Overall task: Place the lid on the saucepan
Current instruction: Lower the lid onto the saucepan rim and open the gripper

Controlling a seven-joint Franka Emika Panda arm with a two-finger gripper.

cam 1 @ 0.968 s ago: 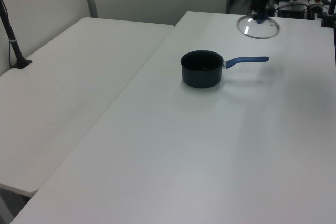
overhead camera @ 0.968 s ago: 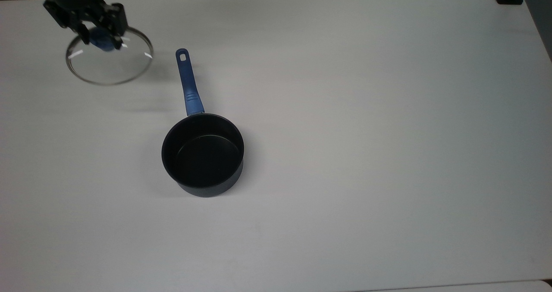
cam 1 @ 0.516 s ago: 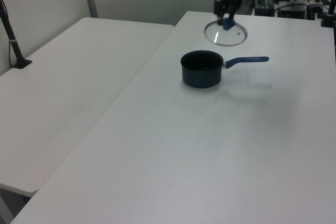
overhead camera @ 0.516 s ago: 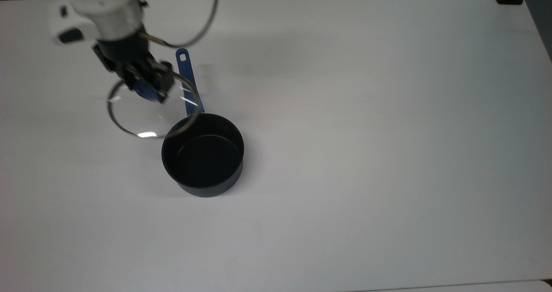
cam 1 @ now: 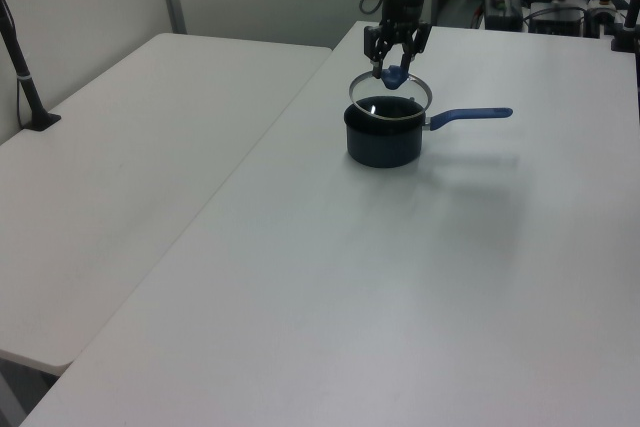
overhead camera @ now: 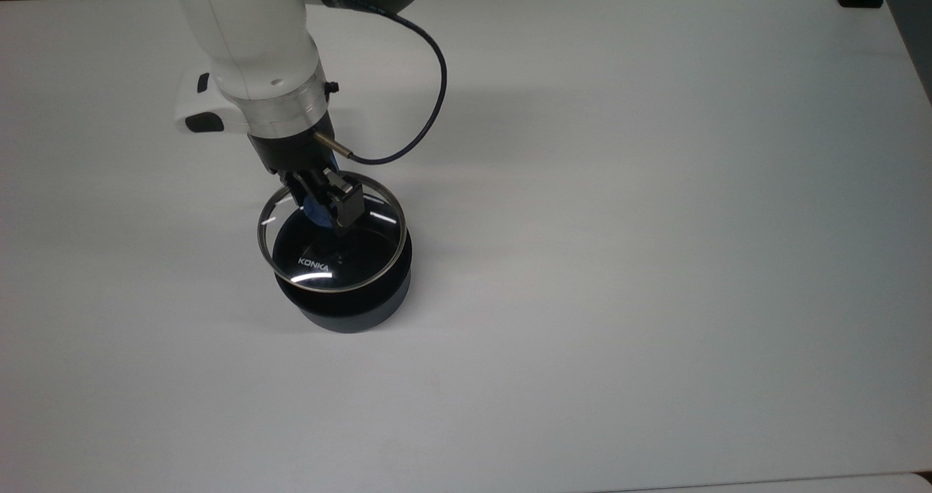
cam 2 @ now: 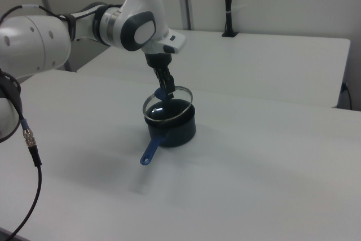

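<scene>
While the fingers are clenched on the blue knob at the lid's centre, the lid hangs beneath them as a near-level disc above the saucepan, not yet seated on it. In the left view the steel rim floats a little above the pan's rim with a gap showing, and the right view agrees: the lid sits higher than the dark pan wall.

What the coming move turns on is how the lid's centre lies relative to the pan's. In the top view the disc overlaps most of the opening but looks shifted toward the top view's upper left, since the pan's wall shows past the lid's lower right edge (some of that may be parallax from the lid's height). My judgement is that a small shift toward the top view's lower right, then a straight descent, would bring the two rims together.

Outward from there, the white wrist rises over the pan and a dark cable loops off it. The saucepan's blue handle points to the left view's right, well clear of the lid's path. Everything stands on the white desk.
</scene>
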